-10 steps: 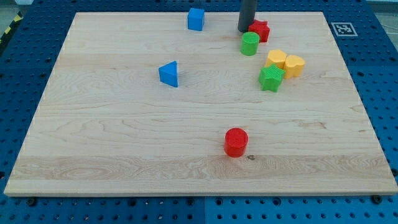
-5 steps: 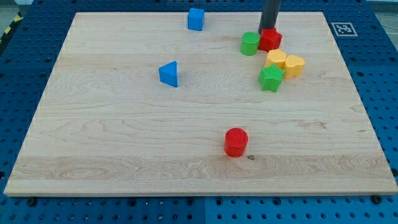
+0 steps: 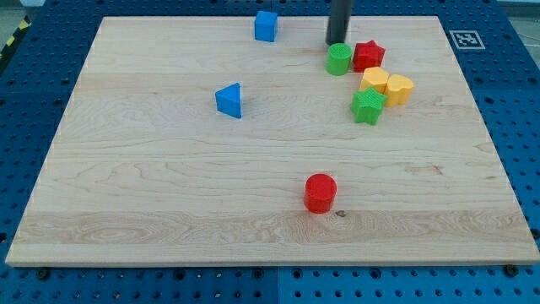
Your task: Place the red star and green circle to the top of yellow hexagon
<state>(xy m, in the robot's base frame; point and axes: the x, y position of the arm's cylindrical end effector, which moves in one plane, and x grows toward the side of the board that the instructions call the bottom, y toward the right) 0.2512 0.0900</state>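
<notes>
Sliding left from behind the red star [image 3: 368, 55], my tip [image 3: 338, 43] now sits just behind the green circle [image 3: 339, 59], at its far edge, touching or nearly so. No jaws on this end effector, it's a plain dark rod, so nothing spreads or pinches. Red star and green circle stand side by side, a narrow gap between them, circle on the left, star on the right, both on the far right part of the worktop [image 3: 169, 194]. Just in front of the star sits the yellow hexagon [image 3: 375, 81], with a second yellow block [image 3: 399, 89] pressed against its right side. Green star [image 3: 367, 106] tucks in just in front of the hexagon. Well apart from that cluster: blue cube [image 3: 266, 25] at the far edge, blue triangle [image 3: 229, 100] left of centre, red cylinder [image 3: 320, 192] alone in the near middle. No containers anywhere on the worktop.
</notes>
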